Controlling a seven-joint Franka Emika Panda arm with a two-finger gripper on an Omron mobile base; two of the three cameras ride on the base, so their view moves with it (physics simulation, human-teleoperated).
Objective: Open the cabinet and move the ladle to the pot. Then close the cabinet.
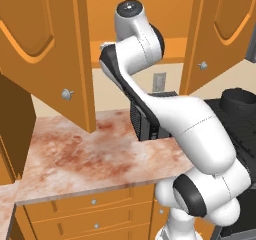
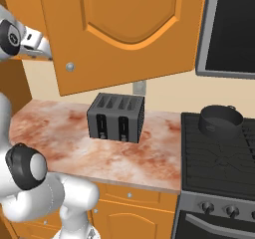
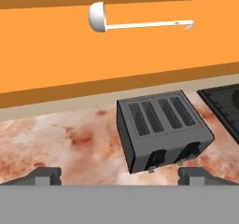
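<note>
The cabinet stands open, its left door (image 1: 45,49) and right door (image 1: 225,29) swung out toward me; one door (image 2: 119,34) takes up the top of the right base view. In the hand view the ladle (image 3: 140,25) lies on the orange cabinet shelf (image 3: 116,59), bowl to the left, handle running right. My gripper (image 3: 119,174) is open with nothing between its fingers, held short of the shelf and below the ladle. The dark pot (image 2: 220,119) sits on the stove at the right, also the pot (image 1: 240,101) past my arm.
A black slotted toaster (image 2: 117,117) stands on the marbled counter (image 1: 85,154), ahead of my hand, below and to the right, toaster (image 3: 163,129). The black stove (image 2: 219,158) lies to the right, with a microwave (image 2: 231,29) above it. The open doors hang out over the counter on both sides of my arm.
</note>
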